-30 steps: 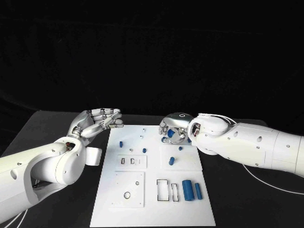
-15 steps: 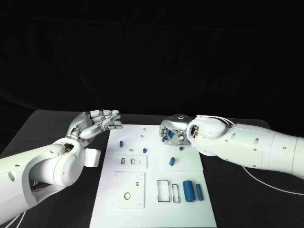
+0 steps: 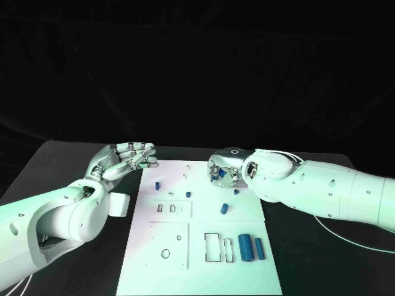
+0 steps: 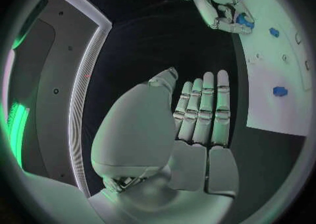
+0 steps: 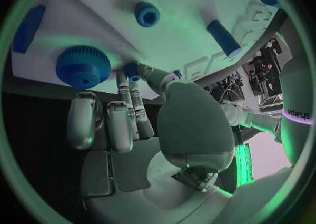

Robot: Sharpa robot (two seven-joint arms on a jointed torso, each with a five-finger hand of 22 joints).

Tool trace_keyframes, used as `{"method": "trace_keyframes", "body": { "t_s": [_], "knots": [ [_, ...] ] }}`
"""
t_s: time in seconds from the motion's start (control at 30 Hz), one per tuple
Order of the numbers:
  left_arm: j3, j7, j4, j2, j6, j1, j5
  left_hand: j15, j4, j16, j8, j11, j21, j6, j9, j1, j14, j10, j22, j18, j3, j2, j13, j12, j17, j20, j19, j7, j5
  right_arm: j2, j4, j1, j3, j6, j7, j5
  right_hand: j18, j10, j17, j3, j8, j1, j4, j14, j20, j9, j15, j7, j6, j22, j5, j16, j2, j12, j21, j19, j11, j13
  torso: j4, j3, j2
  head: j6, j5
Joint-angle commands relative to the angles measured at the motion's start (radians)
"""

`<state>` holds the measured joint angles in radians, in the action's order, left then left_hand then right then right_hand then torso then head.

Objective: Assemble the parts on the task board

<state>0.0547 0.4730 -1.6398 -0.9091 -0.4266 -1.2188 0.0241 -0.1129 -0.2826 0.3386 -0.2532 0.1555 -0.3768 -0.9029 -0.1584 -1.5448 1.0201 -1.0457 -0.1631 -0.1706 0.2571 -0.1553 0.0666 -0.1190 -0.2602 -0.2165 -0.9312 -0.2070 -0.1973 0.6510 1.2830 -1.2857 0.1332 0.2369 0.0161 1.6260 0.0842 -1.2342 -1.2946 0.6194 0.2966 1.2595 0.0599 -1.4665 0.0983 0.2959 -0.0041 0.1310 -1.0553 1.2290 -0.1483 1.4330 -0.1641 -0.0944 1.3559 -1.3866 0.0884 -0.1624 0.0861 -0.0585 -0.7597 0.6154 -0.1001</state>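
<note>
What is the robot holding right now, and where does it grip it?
The right hand pinches a small blue piece between fingertips; its gripped end is hidden. The left hand holds nothing.
</note>
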Motion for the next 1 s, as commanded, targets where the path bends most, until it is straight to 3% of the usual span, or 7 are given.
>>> {"method": "trace_keyframes", "body": {
  "t_s": [0.03, 0.4, 0.83, 1.0],
  "knots": [
    [-0.001, 0.003, 0.000, 0.000, 0.020, -0.002, 0.005, -0.001, 0.000, -0.006, 0.004, 0.005, -0.004, 0.004, -0.001, 0.003, -0.005, -0.004, -0.001, -0.013, 0.005, -0.006, -0.001, 0.005, -0.001, -0.001, -0.006, -0.004, 0.004, 0.003, 0.005, 0.004, 0.002, 0.095, 0.026, 0.026, -0.015, -0.042, -0.008, 0.015, 0.015, 0.034, 0.010, -0.058, -0.005, 0.015, -0.011, -0.001, -0.011, 0.019, 0.006, 0.011, 0.041, -0.007, 0.015, -0.012, -0.029, -0.012, 0.0042, -0.0005, -0.003, -0.001, -0.001],
    [-0.001, 0.000, 0.005, 0.000, 0.021, -0.002, 0.005, -0.002, 0.001, -0.007, 0.004, 0.006, -0.007, 0.004, -0.001, 0.004, -0.006, -0.004, -0.002, -0.013, 0.007, -0.006, -0.001, 0.007, -0.002, -0.001, -0.009, -0.005, 0.004, -0.003, 0.034, 0.003, -0.004, 0.216, 0.044, 0.027, -0.019, -0.050, -0.011, 0.025, 0.027, 0.039, 0.024, -0.058, -0.009, 0.034, -0.013, -0.001, -0.007, 0.039, 0.007, 0.015, 0.039, -0.004, 0.028, -0.019, -0.031, -0.020, 0.0078, -0.0030, -0.006, -0.018, 0.001],
    [-0.001, -0.003, 0.006, 0.006, 0.025, -0.002, 0.005, -0.002, 0.002, -0.009, 0.005, 0.006, -0.010, 0.006, -0.001, 0.004, -0.008, -0.003, -0.003, -0.012, 0.008, -0.007, -0.001, 0.010, -0.003, 0.000, -0.011, -0.005, 0.004, -0.100, -0.059, 0.001, -0.006, 0.289, 0.059, 0.022, -0.020, -0.047, -0.013, 0.026, 0.029, 0.037, 0.027, -0.059, -0.009, 0.039, -0.012, 0.000, -0.002, 0.045, 0.009, 0.017, 0.036, 0.000, 0.032, -0.020, -0.030, -0.022, 0.0155, -0.0038, -0.013, -0.023, -0.001],
    [-0.001, -0.004, 0.006, 0.007, 0.025, -0.002, 0.005, -0.002, 0.002, -0.009, 0.005, 0.006, -0.010, 0.006, -0.001, 0.004, -0.008, -0.003, -0.003, -0.012, 0.008, -0.007, -0.001, 0.010, -0.003, 0.000, -0.011, -0.005, 0.004, -0.135, -0.093, 0.003, -0.007, 0.301, 0.058, 0.019, -0.020, -0.046, -0.013, 0.027, 0.029, 0.036, 0.028, -0.059, -0.009, 0.041, -0.012, 0.001, -0.001, 0.045, 0.010, 0.017, 0.035, 0.001, 0.032, -0.019, -0.029, -0.022, 0.0188, -0.0063, -0.015, -0.023, -0.004]
  ]
}}
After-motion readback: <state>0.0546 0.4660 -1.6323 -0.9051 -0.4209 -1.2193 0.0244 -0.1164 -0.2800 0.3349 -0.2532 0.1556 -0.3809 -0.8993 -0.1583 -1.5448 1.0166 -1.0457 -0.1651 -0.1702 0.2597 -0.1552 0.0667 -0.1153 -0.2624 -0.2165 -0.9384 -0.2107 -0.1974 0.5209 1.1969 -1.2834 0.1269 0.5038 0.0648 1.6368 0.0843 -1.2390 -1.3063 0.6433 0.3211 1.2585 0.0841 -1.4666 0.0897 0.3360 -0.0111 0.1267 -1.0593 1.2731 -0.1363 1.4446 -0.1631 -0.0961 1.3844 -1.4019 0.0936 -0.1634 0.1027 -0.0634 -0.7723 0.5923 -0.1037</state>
